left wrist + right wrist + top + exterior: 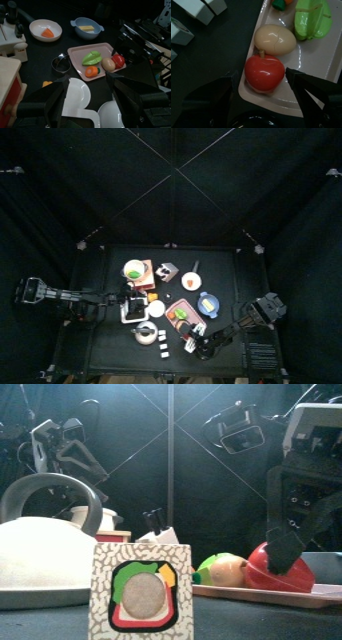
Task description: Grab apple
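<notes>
While egg (276, 39) touches apple (264, 72).

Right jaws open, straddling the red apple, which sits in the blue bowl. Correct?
Wrong container. The red apple lies on the pink tray, beside a pale round egg; the right wrist view shows it. The right gripper is indeed open, jaws either side of the apple.

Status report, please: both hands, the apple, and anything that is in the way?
Right hand open, jaws either side of the red apple on the pink tray. Left hand open, resting away. Pale egg touches the apple's far side.
</notes>
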You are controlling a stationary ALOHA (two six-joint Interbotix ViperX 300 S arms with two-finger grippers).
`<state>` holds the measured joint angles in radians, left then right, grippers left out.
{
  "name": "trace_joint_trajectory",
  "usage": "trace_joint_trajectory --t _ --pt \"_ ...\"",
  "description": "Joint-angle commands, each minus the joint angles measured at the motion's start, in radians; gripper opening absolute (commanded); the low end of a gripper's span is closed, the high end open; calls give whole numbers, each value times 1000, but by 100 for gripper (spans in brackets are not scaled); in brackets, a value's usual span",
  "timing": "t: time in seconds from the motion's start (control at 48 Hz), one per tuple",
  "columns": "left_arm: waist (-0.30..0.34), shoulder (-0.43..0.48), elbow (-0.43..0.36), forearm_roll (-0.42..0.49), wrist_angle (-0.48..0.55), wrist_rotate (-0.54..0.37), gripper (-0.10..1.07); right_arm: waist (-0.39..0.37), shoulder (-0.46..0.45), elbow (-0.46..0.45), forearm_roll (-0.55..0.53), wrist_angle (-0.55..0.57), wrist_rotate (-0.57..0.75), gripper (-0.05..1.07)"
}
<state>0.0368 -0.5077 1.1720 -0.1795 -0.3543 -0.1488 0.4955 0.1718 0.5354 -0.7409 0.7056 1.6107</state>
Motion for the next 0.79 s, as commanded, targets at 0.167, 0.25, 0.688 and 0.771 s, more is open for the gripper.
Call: trace_joint_trajectory --t 0.167,0.25,0.688,0.771 --pt "0 -2 -11 -2 -9 0 94 -28 -6 -15 -6 -6 -2 104" --pt "0 -2 -11 -2 -9 0 94 -29 -3 -11 -2 -14 -2 104" --pt "0 -2 -12 -3 -9 0 94 -32 -2 -3 18 -38 -2 104" --pt "0 -2 -12 -3 -9 0 94 -32 -2 -3 18 -38 -2 104"
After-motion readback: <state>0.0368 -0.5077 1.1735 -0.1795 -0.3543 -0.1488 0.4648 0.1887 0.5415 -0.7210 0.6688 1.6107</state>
